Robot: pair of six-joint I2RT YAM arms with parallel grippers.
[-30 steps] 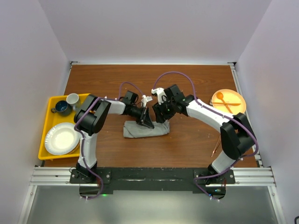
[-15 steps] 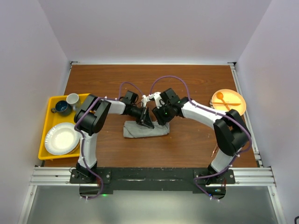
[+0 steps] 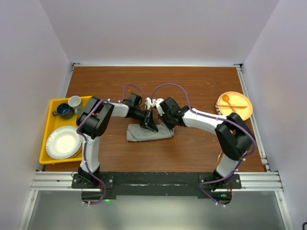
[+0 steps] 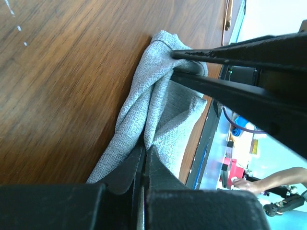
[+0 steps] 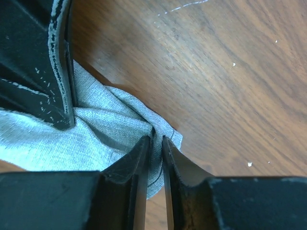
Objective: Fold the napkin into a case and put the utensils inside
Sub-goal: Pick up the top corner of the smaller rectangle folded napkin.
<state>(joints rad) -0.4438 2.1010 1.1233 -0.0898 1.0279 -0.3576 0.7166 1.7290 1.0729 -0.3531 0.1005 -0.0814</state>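
Both L end effector (image 4: 145, 149) & R end effector (image 5: 157, 140) pinch napkin (image 3: 143, 134).

A: You moved the right gripper (image 3: 161, 119) in this last second, yes?
B: Yes. You brought it down onto the napkin (image 3: 141, 134), and now it is just beside the left gripper (image 3: 149, 123). Its elbow came left.
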